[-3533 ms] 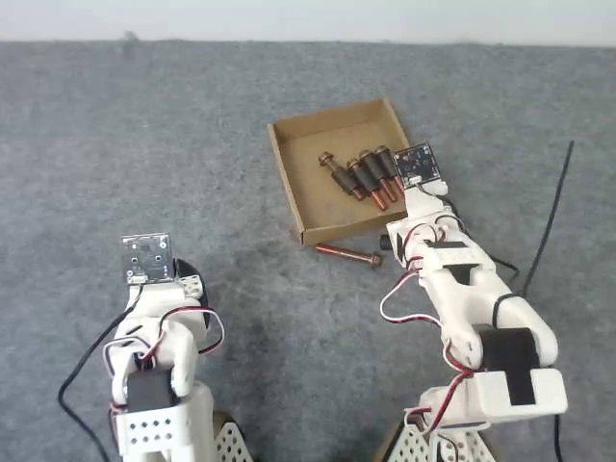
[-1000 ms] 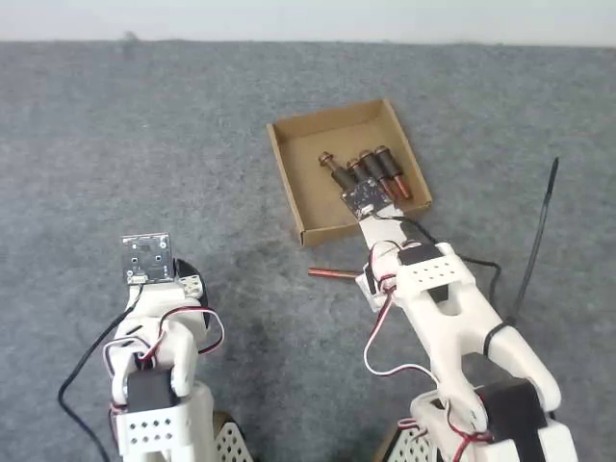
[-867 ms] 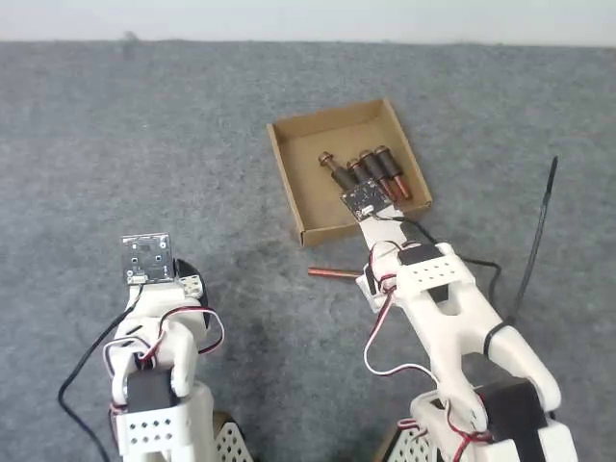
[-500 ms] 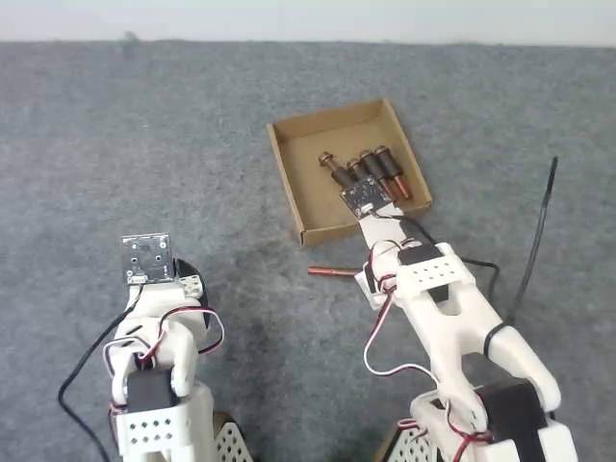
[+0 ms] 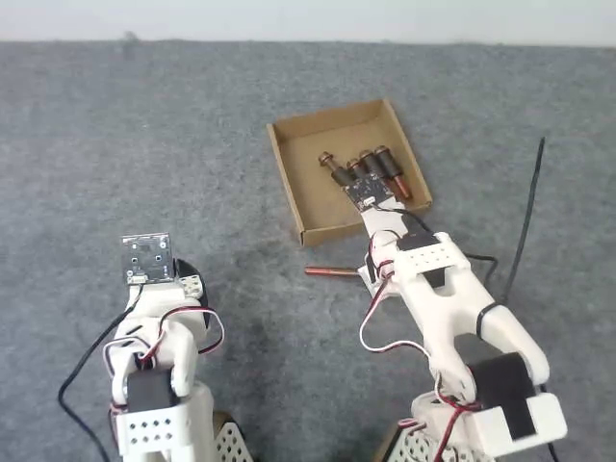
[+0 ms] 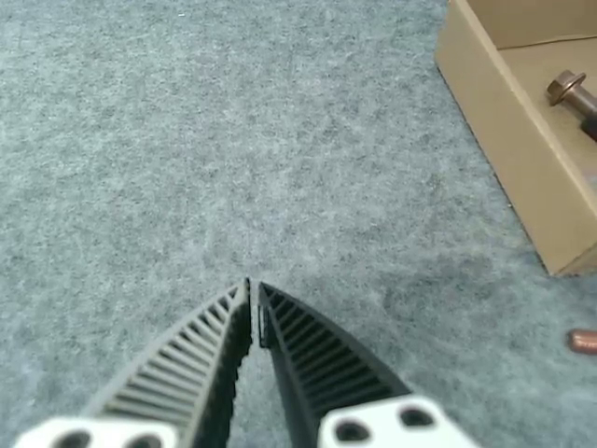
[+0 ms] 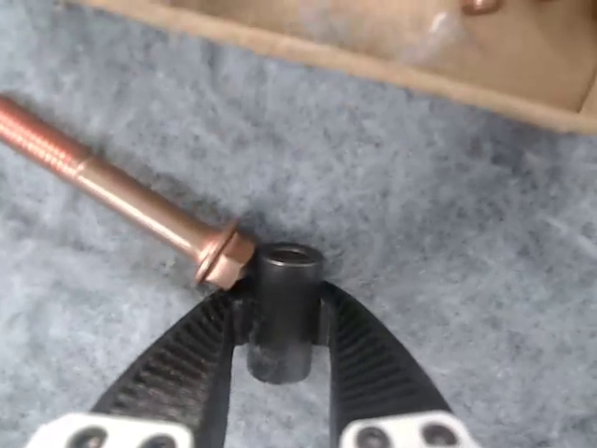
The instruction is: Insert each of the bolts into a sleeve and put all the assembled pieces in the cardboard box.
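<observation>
High: cardboard box (image 5: 308, 183) holds four assembled pieces (image 5: 385, 166); loose bolt (image 5: 332, 272) on bench (image 5: 192, 144) just outside its near wall.
Left wrist: left tool (image 6: 254, 291) closed, empty, above bench.
Right wrist: right tool (image 7: 280, 313) clamps sleeve (image 7: 284, 271), bolt head touching it.

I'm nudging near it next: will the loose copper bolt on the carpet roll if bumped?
Probably only slightly: the bolt is round-shanked, but its wider head and the fuzzy carpet should check it. It looks solid metal, so likely stiff and heavy for its size.
</observation>
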`<action>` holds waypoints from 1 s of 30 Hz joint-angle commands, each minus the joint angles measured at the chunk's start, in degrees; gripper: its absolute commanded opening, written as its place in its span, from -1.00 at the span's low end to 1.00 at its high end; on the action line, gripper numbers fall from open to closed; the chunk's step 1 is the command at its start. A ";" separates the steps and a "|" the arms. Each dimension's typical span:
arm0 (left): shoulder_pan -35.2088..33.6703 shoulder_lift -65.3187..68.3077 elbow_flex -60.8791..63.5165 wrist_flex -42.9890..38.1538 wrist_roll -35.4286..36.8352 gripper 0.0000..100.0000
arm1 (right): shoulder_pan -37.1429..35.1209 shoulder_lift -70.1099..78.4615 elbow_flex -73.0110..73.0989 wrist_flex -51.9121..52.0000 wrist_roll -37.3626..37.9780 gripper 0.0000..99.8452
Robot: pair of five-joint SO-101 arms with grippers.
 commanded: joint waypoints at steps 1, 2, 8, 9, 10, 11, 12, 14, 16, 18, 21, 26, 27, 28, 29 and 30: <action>-0.26 -0.79 -0.66 0.18 -0.35 -0.98 | -0.31 -5.49 -0.70 2.42 0.35 -0.99; -0.26 -0.79 -0.66 0.18 -0.35 -0.98 | -0.13 -7.08 -0.70 4.18 0.35 -0.99; -0.18 -0.79 -0.66 0.18 -0.35 -0.98 | 3.82 -14.99 -0.70 13.49 0.44 -0.99; -0.18 -0.79 -0.66 0.18 -0.35 -0.98 | 5.41 -16.04 -0.70 13.32 0.44 -0.99; -0.09 -0.79 -0.66 0.18 -0.35 -0.98 | 7.16 -16.75 -0.70 13.32 0.62 -0.98; -0.09 -0.79 -0.66 0.18 -0.35 -0.98 | 9.01 -17.27 -0.70 13.32 0.62 -0.98; -0.09 -0.79 -0.66 0.18 -0.35 -0.98 | 10.95 -17.45 -0.70 12.97 0.62 -0.98; -0.09 -0.79 -0.66 0.18 -0.35 -0.98 | 14.99 -17.80 -0.70 11.12 0.44 -0.98; -0.09 -0.79 -0.66 0.18 -0.35 -0.98 | 19.47 -17.98 -0.70 9.80 0.26 -0.98; -0.18 -0.79 -0.66 0.18 -0.35 -0.98 | 23.52 -17.89 -0.70 8.13 -1.32 -0.99; -0.09 -0.79 -0.66 0.18 -0.35 -0.98 | 29.05 -17.36 -0.09 5.32 -7.82 -0.99; 0.00 -0.79 -0.66 0.18 -0.35 -0.98 | 34.24 -17.98 3.52 0.40 -12.22 -0.98; 0.00 -0.88 -0.66 0.18 -0.35 -0.98 | 35.30 -17.98 3.69 0.31 -12.22 -0.98; 0.00 -0.97 -0.66 0.00 -0.35 -0.98 | 36.18 -17.98 3.87 0.40 -12.22 -0.99; 0.00 -1.05 -0.66 -0.09 -0.35 -0.98 | 37.14 -17.98 4.04 0.48 -12.22 -0.99; 0.00 -1.05 -0.84 -0.18 -0.44 -0.98 | 38.11 -17.98 4.31 0.57 -12.22 -0.99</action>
